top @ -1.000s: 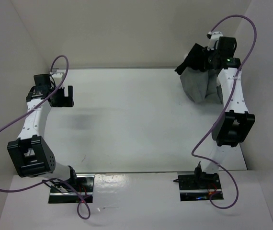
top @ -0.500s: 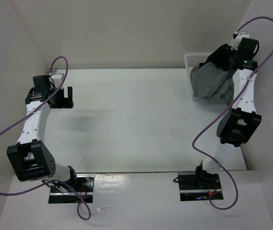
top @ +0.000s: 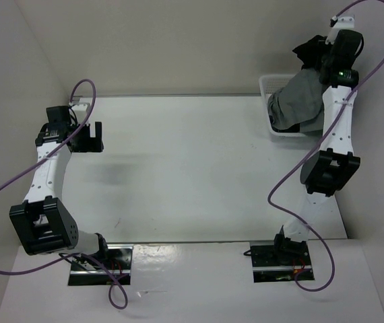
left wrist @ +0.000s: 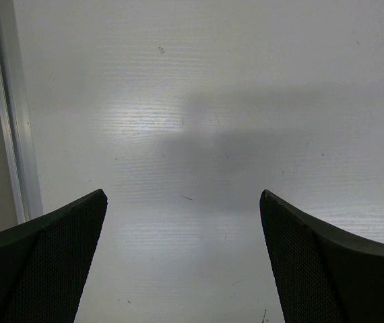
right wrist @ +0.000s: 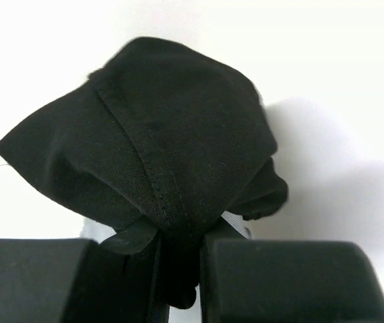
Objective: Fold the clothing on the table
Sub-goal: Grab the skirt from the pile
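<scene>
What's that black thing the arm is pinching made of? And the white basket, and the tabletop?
Cloth: soft woven fabric, matte; a stitched seam and limp folds show above the right fingers pinching it. Basket: probably white plastic, too small to be sure. Table: smooth, hard white sheet, faintly glossy with soft glare; laminate or plastic, cannot tell.

Looks like a robot lab test cell. 2 arms, left arm [top: 47,168] and right arm [top: 333,128], are bolted at the near edge of a white table [top: 178,168]. Plain white wall panels [top: 178,40] box in 3 sides. Exposed purple cables [top: 85,81] loop off each arm, and a metal rail [left wrist: 10,114] runs along the table edge.
</scene>
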Controlling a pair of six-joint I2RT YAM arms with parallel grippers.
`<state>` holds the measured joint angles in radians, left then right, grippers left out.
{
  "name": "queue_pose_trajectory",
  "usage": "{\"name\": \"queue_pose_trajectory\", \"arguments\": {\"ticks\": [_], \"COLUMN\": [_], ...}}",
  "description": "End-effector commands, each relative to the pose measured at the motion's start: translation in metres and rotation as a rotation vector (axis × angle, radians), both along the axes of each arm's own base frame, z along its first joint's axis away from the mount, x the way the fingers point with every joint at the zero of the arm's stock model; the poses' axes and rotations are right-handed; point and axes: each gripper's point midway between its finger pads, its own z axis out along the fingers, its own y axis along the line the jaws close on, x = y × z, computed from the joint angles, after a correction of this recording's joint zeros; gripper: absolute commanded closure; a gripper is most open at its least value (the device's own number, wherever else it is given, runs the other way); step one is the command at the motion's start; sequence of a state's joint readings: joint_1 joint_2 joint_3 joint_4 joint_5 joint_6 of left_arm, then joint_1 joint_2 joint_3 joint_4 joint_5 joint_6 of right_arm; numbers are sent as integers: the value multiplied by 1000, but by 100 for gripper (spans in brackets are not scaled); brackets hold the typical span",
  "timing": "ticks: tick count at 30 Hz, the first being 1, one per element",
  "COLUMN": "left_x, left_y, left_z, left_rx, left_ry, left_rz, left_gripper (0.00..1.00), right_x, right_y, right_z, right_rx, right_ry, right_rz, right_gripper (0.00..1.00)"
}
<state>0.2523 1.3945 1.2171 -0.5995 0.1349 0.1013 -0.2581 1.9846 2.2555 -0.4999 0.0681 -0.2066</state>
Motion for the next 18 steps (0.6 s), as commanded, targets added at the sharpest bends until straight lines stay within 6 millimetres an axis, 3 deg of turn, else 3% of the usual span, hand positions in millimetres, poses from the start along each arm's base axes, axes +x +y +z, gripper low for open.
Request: {"name": "queue_pose_trajectory", "arguments": {"ticks": [1,3,5,6,7,9,11,12,13,14,15,18], "left_x": [2,2,1,1,-1,-3,-6,-9,-9,-11,-11,-11], "left_y": [3,3,3,3,2,1,-1,-1,-3,-4,-4,-5], "left_z": [4,4,1,1,-3,-3,-5,-9,-6,-10,-10,-10], "left_rx": [11,11,9,9,7,7,-1,2,-3,-6,-6,-12], "left_ry": [-13,-13,-4,-4,5,5,6,18,8,16,16,14], "left_rz": [5,5,5,5,5,5,-1,-8,-15,-15,-15,-21], "left_gripper": [0,0,0,0,0,0,0,0,0,0,0,0], "right_x": [5,2,-1,-4,-15,-30,-57,-67,-78,-89,-97,-94], "right_y": [34,47,71,77,91,99,101,99,95,91,90,88], "right_z": [60,51,31,22,-1,-23,-51,-61,-88,-79,-90,-85], "right_rx": [2,26,27,-4,-1,-51,-112,-151,-200,-237,-267,-260], "right_ry": [-163,-125,-51,-6,85,182,287,328,401,390,434,407], "right_rz": [92,125,201,222,259,284,256,241,237,223,243,218], "right_gripper": [100,100,50,32,23,14,1,1,1,1,1,1]}}
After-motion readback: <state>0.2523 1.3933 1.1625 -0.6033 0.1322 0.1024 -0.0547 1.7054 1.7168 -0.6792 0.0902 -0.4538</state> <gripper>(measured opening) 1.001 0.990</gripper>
